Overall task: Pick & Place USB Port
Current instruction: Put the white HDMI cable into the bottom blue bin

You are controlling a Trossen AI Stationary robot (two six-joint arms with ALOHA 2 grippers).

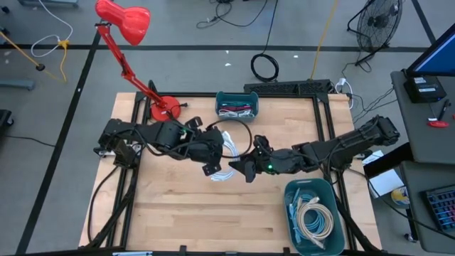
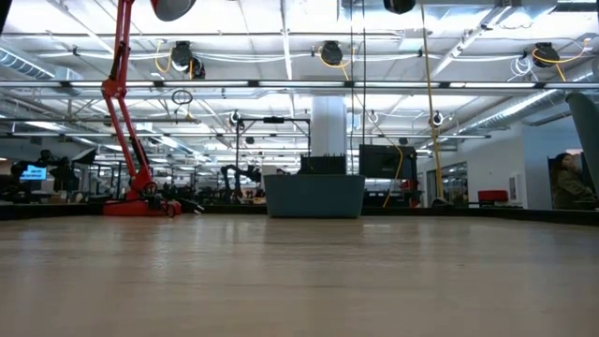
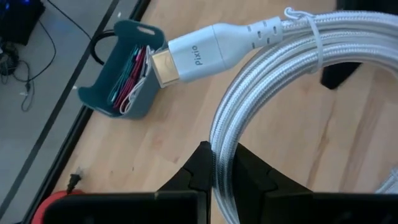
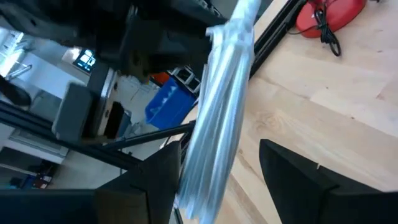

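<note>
Left wrist view: "pixio" on white cable (image 3: 292, 81) plug, left tool (image 3: 222, 169) pinching coil; right tool (image 4: 217, 168) open.

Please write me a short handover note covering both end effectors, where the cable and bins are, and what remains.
Left end effector: shut on the coiled white braided cable, held above mid-table.
Right end effector: open, its fingers either side of the same coil, not gripping.
Small teal bin at the table's far edge holds cables; large teal bin at the near right holds beige cables.
Done: cable lifted.
Left: pass it over or place it.
</note>
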